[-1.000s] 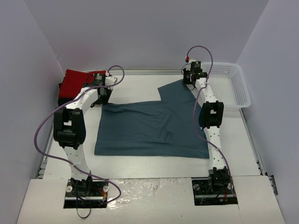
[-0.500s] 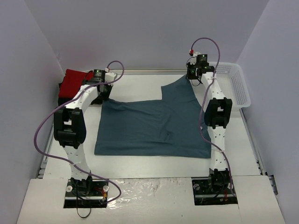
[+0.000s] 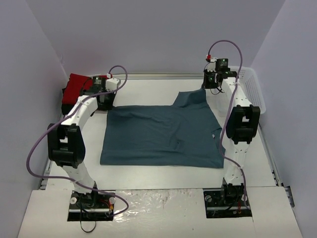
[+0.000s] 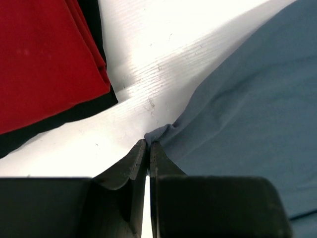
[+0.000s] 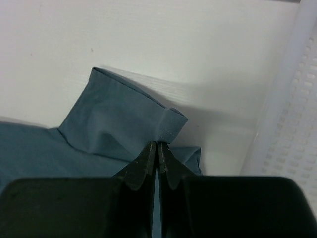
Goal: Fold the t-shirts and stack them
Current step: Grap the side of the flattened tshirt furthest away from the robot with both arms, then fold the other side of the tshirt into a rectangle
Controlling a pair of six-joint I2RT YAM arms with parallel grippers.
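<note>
- Top external view: the teal t-shirt (image 3: 158,136) lies spread over the middle of the tabletop (image 3: 148,173), mostly flat, with its far right part drawn up toward the back. The left gripper (image 3: 105,102) is at the shirt's far left corner and the right gripper (image 3: 208,87) at its far right tip. A folded red t-shirt (image 3: 77,84) lies in the far left corner, apparently on top of a black t-shirt (image 3: 65,96), which is mostly hidden here. A white lattice basket (image 3: 255,96) stands at the far right edge.
- Left wrist view: the jaws of the left gripper (image 4: 148,144) are clenched on a small bunched corner of the teal t-shirt (image 4: 247,99). The red t-shirt (image 4: 44,59) rests on the black t-shirt (image 4: 59,119), near that corner but apart from it, with bare tabletop (image 4: 163,44) between.
- Right wrist view: the jaws of the right gripper (image 5: 157,145) are clenched on the hemmed edge of a sleeve-like flap of the teal t-shirt (image 5: 109,114), which is lifted above the tabletop (image 5: 148,39). The basket (image 5: 297,124) stands just beside it on the right.
</note>
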